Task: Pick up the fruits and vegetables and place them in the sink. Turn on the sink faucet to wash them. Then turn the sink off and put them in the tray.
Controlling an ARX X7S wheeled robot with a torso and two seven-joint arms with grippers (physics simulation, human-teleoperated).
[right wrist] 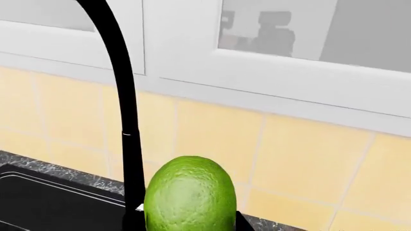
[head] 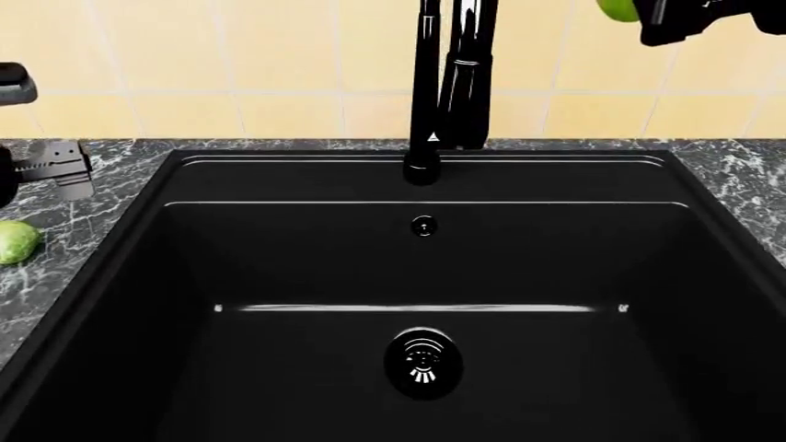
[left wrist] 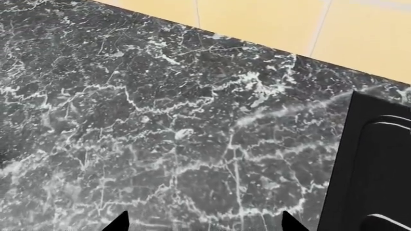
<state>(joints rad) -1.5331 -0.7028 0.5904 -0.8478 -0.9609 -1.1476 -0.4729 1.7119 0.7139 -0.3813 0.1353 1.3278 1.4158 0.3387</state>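
The bright green lime (right wrist: pixel 189 195) sits between the dark jaws of my right gripper (right wrist: pixel 189 225), which is shut on it. In the head view the lime (head: pixel 618 7) hangs high at the top right, above the sink's (head: pixel 687 180) back right corner and right of the tall black faucet (head: pixel 448 83). The pale leafy sprout ball (head: pixel 15 241) lies on the counter left of the sink. My left gripper (left wrist: pixel 207 222) is open over bare marble, nothing between its fingertips (left wrist: pixel 122 222). The tray is out of view.
Dark marble counter (head: pixel 105 212) surrounds the basin, and a yellow tiled wall (head: pixel 246 74) rises behind. A black rimmed edge (left wrist: pixel 378 159), apparently the sink's, lies close beside my left gripper. White cabinets (right wrist: pixel 270 53) hang above the faucet pipe (right wrist: pixel 125 110).
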